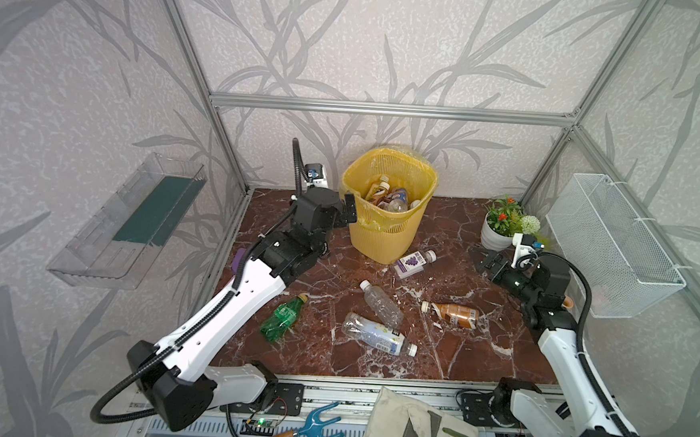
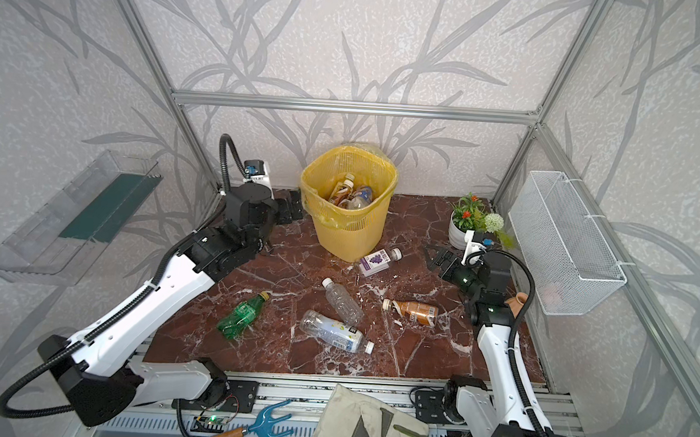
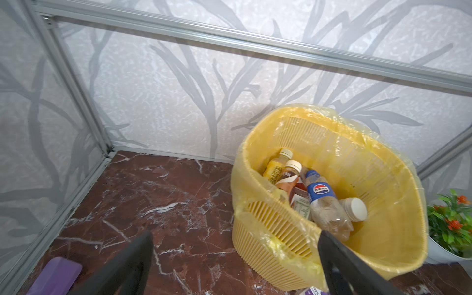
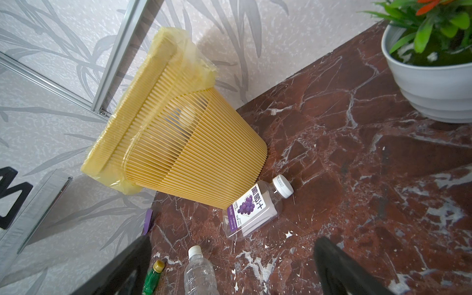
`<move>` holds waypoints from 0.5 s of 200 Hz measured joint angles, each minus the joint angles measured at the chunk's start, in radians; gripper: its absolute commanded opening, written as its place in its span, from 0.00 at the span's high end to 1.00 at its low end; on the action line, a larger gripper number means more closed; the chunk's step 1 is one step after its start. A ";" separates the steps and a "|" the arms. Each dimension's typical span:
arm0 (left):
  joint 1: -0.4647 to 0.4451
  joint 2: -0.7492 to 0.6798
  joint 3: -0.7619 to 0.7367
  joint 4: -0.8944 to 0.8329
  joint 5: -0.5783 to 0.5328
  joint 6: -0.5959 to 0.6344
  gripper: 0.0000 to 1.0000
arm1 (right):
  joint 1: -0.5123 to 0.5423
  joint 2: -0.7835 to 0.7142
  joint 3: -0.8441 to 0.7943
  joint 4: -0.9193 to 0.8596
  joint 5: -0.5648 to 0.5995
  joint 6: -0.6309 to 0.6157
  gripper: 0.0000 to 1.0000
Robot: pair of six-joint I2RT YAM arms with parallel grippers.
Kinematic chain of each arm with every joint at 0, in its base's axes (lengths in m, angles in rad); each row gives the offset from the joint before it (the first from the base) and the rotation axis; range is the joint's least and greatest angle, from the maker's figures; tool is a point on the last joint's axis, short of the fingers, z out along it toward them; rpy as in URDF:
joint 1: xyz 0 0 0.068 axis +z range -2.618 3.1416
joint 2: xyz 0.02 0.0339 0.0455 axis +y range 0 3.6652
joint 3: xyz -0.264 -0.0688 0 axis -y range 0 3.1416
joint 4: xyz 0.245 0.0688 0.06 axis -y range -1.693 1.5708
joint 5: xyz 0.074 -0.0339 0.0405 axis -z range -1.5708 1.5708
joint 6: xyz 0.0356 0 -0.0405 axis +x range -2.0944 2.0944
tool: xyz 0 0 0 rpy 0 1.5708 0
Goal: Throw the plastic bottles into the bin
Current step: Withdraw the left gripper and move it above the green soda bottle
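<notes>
Both claws stand wide open and empty; the left claw (image 2: 290,208) hangs beside the bin (image 1: 376,238), with several bottles (image 3: 321,196) already inside. The grape bottle (image 1: 411,265) lies just beside the bin's foot, its cap pointing toward the right claw (image 1: 485,262); that claw is the nearer one and hovers by the plant pot (image 1: 495,236), with bare table (image 1: 497,361) between it and the bottle. The bin wall looks likely to crowd a grip on the far side; the other loose bottles (image 1: 381,304) lie further forward.

Left tool (image 3: 235,235), right tool (image 4: 233,240) — jaws apart

Bottles (image 1: 380,304) lie before the bin (image 1: 376,242) — more inside it
</notes>
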 measured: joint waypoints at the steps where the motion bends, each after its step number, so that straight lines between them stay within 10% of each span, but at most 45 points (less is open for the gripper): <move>1: 0.001 -0.004 -0.005 0.000 -0.003 -0.001 0.01 | 0.000 0.001 0.000 0.000 0.000 0.000 0.00; 100: 0.293 -0.288 -0.379 -0.385 -0.005 -0.658 0.01 | 0.078 0.116 0.079 -0.150 0.019 -0.103 0.05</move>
